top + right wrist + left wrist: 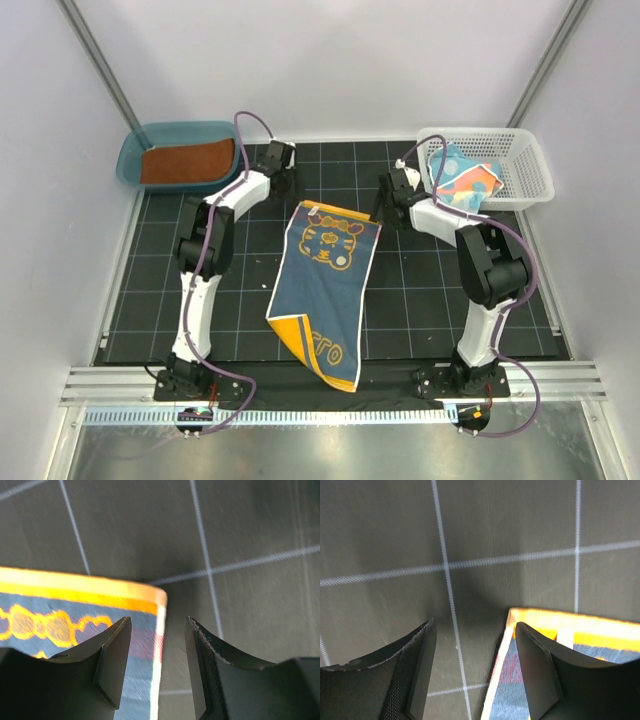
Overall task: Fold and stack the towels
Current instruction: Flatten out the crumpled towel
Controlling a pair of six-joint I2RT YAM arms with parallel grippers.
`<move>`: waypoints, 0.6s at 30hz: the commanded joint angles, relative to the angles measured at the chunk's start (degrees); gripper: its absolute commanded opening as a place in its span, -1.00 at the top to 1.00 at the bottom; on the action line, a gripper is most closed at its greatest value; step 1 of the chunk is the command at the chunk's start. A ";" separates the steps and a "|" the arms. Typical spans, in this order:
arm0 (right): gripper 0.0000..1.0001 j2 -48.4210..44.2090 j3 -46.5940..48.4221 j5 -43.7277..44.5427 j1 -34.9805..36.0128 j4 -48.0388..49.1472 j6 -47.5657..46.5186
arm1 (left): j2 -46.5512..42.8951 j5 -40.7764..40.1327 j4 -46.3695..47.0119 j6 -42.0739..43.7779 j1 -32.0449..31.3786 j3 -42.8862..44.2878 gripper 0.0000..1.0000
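Left end effector (474,629) and right end effector (158,624): jaws parted, gripping nothing. Each straddles one yellow-hemmed corner of the rectangular navy towel (322,290) on the matte gridded desk (420,300).

This place is a robot test cell in a lab. The left arm (205,262) and the right arm (487,265), 2 in all, are bolted to a metal rail (110,385) at the near edge of the bench (330,452). A black mat (420,300) with a white grid covers the bench. Plain white walls (330,60) on aluminium posts (98,62) close 3 sides. Purple cables (250,116) run along both arms.
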 commanded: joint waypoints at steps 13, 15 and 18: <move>-0.04 6.70 8.10 2.63 0.08 -1.48 -0.23 | 0.86 5.00 3.42 0.33 0.32 -0.89 -0.25; -0.03 7.14 8.11 2.80 0.08 -1.93 0.20 | -0.19 5.97 4.73 0.16 0.23 -3.01 -0.24; -0.04 7.49 7.32 2.27 0.08 -0.61 0.47 | -1.78 8.43 5.88 0.59 0.14 -6.01 -0.24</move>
